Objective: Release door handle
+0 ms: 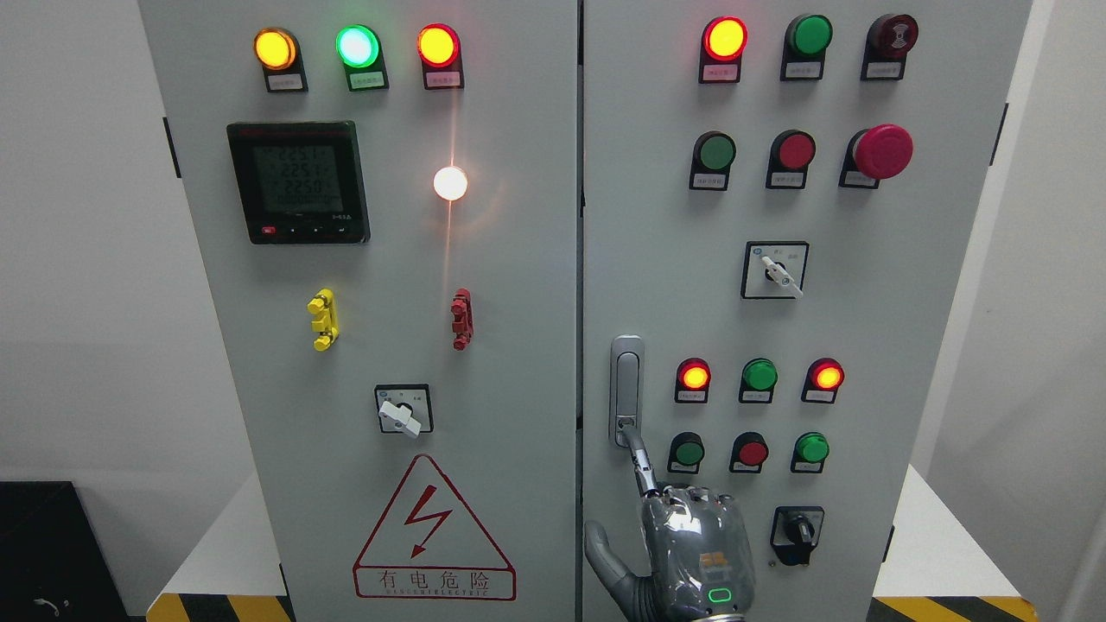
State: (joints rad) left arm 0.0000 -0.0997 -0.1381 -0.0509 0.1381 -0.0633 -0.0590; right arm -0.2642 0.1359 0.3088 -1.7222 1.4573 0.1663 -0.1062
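One extended finger of the grey metallic right hand (pixel 691 540) touches the upright silver door handle's (pixel 626 380) lower end, directly above; other fingers curled, holding nothing.

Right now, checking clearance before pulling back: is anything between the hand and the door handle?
Nothing visible. The right hand touches the lower end of the door handle; the nearest green button sits off to the right.

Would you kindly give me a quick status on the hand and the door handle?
One hand in view, side unclear, index fingertip touching the door handle at its lower end. Other fingers curled, no grasp. Nothing in the way.
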